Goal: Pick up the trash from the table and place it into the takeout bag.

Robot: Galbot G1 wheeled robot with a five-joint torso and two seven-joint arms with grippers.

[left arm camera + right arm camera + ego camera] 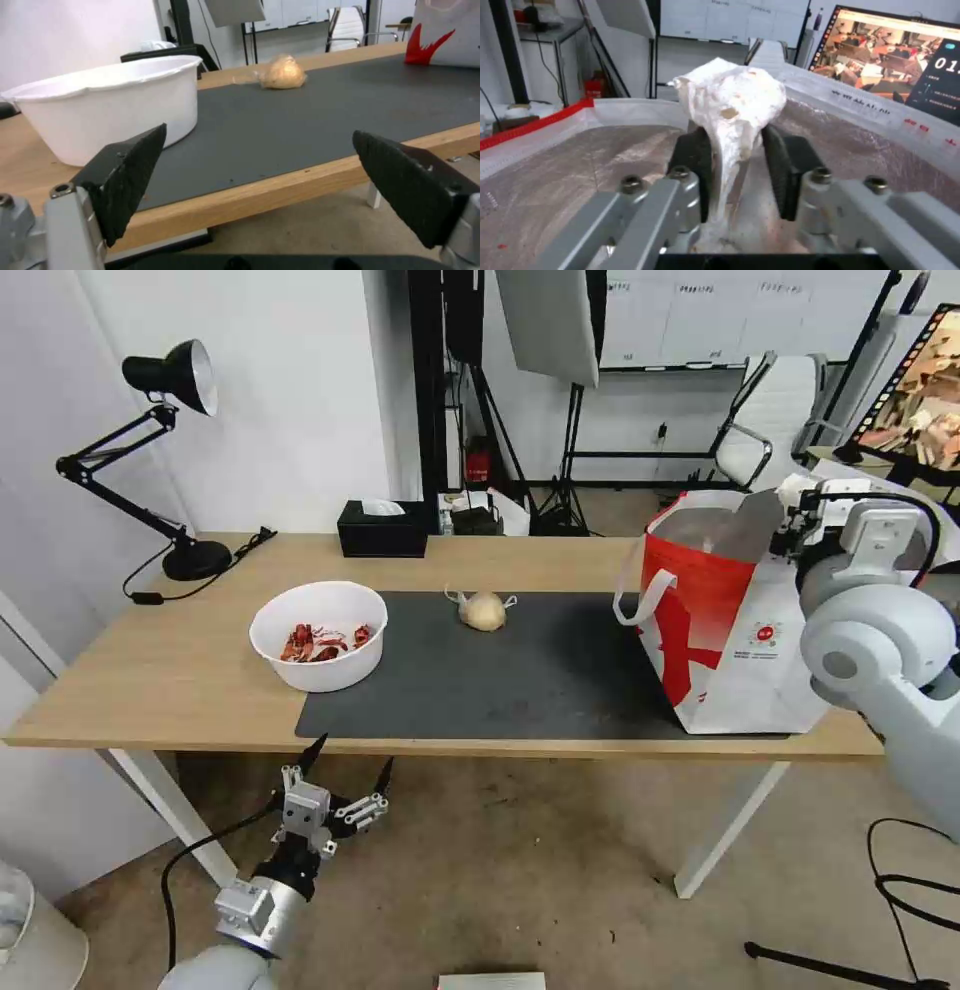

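the white bowl point(318, 634) sits on the left part of the desk point(180, 670), at the left edge of the dark grey mat point(520, 670), with red shells point(322, 642) in its bottom. the takeout bag point(730, 630) stands open at the right end of the mat, white and red outside, silver foil inside, a white strap hanging on its left side. the right gripper point(735, 161) is at the bag's mouth, its jaws opening around a crumpled white tissue point(732, 101) above the foil lining. a beige knotted lump point(483, 610), round and smooth with clear twisted ends, lies on the far middle of the mat. the left gripper point(345, 775) hangs below the desk's near edge, over the floor, near the bowl, its black ridged jaws wide apart. a black tissue box point(382, 528) and a black desk lamp point(160, 450) stand along the far left. the desk is light wood on white legs; the floor is beige.
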